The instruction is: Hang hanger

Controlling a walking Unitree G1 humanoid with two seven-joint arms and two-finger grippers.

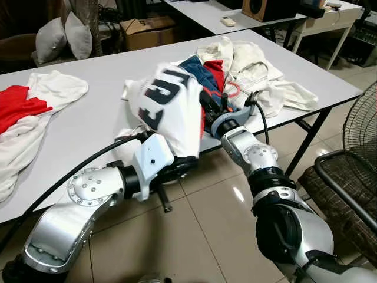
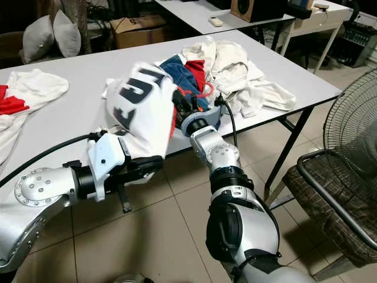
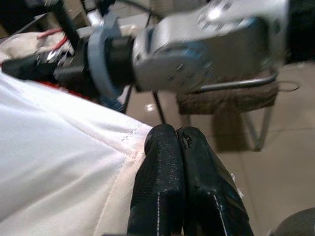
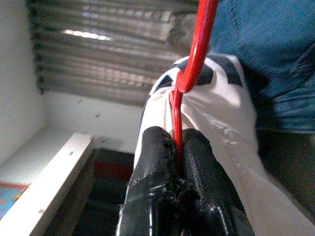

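A white shirt with navy lettering (image 1: 171, 103) is held up over the front edge of the white table (image 1: 88, 127). My left gripper (image 3: 177, 133) is shut on its lower hem, with the fingers pressed together on the fabric. A red hanger (image 4: 194, 54) runs up out of the shirt's collar. My right gripper (image 4: 178, 135) is shut on the hanger's red wire just below the hook's bend. From the head, the right gripper (image 1: 210, 105) sits behind the shirt, partly hidden, with a bit of the hanger (image 1: 233, 89) showing beside it.
A pile of white, blue and red clothes (image 1: 250, 65) lies on the table behind the shirt, and more red and white garments (image 1: 29, 109) lie at the left. A dark chair (image 1: 344, 183) and a fan (image 1: 364, 121) stand at my right. Tiled floor lies below my arms.
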